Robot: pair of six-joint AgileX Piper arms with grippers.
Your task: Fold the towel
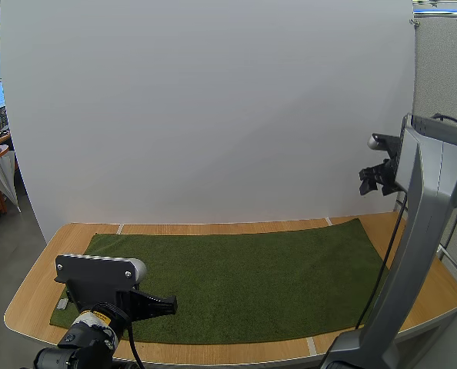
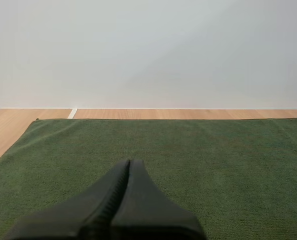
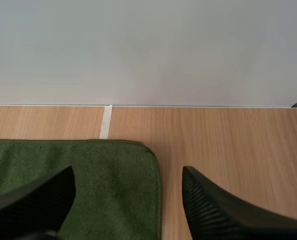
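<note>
— So, where is the towel (image 1: 244, 277)?
— It lies flat and unfolded on the wooden table (image 1: 32, 296), in the lower middle of the high view.
— And the grippers?
— The left gripper (image 1: 169, 305), at the lower left, has its fingers pressed together above the towel. The right gripper (image 3: 127, 172) holds its fingers spread apart, with the towel's far right corner seen between them.

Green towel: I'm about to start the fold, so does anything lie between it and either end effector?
Nothing visible. The flat green cloth towel lies bare on the wooden table; the shut left end effector hangs over it, the open right end effector above its far right corner.
</note>
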